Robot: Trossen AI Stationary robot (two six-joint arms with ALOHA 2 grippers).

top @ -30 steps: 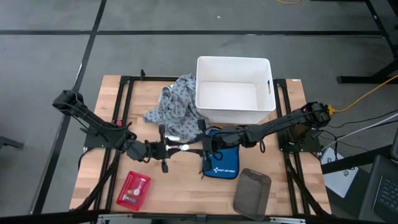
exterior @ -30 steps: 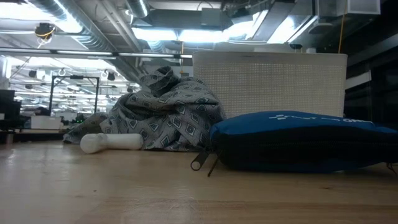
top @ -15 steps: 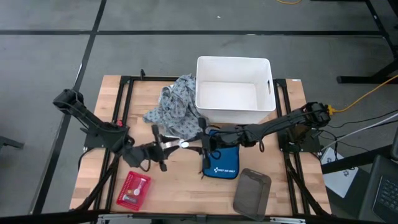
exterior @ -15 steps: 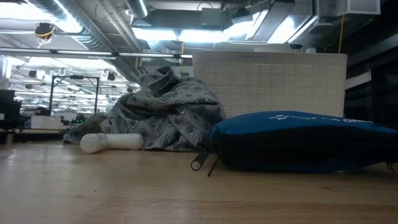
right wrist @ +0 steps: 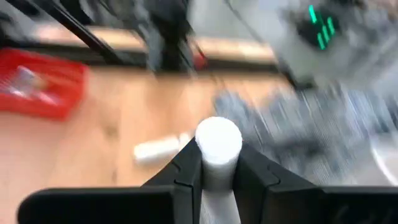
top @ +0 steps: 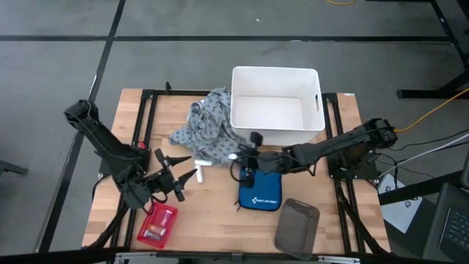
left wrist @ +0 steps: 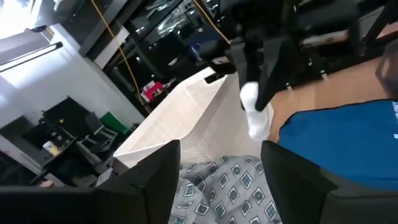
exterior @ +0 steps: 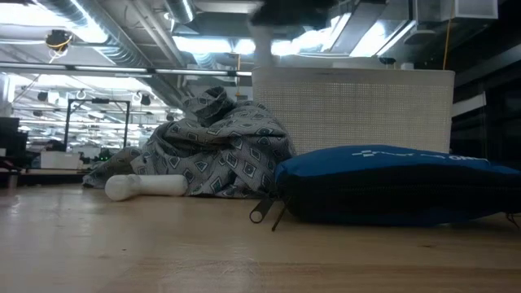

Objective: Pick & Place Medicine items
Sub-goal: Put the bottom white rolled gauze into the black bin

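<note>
The right end effector (right wrist: 217, 171) pinches a white roll (right wrist: 218, 144), long axis pointing away from the wrist, just in front of the white bin (top: 277, 108). A second roll (top: 202, 162) lies beside the grey cloth (top: 207, 126), nearer the left end effector (top: 182, 173), whose fingers are spread.

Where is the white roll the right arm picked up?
The white roll sits clamped in the right gripper, lifted above the table between the grey cloth and blue pouch.
</note>
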